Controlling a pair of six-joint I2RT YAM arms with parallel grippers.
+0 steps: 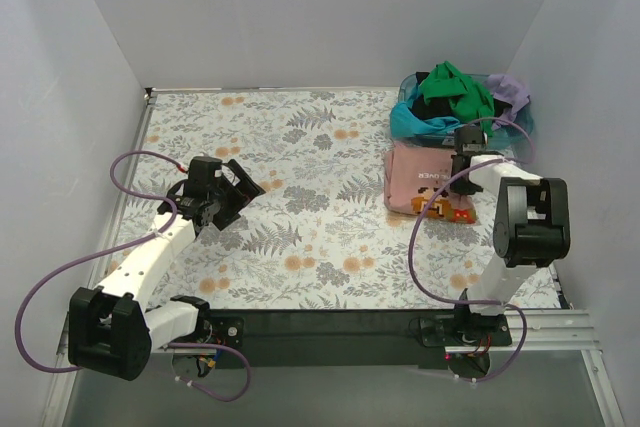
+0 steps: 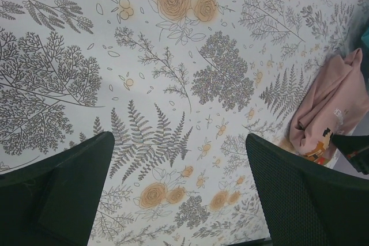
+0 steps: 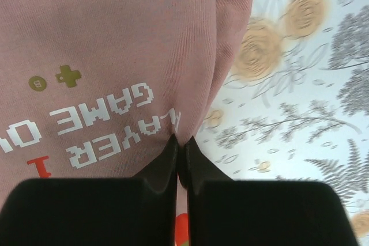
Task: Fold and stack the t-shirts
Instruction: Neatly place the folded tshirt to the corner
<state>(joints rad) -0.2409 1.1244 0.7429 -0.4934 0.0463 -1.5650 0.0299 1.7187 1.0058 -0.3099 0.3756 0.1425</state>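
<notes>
Bright, diffuse overhead light washing scene evenly; white walls [image 1: 300, 17] glowing pale. Shadows falling soft, faint. Right wrist view: floral desk cover [image 3: 305, 84] blurring toward right; black fingers [image 3: 115, 211] showing dark, featureless.

I see the pink shirt [image 1: 425, 182] folded on the right of the counter [image 1: 300, 147], print up; the other shirts [image 1: 455, 97], green, black, turquoise and lilac, lie heaped behind it.
</notes>
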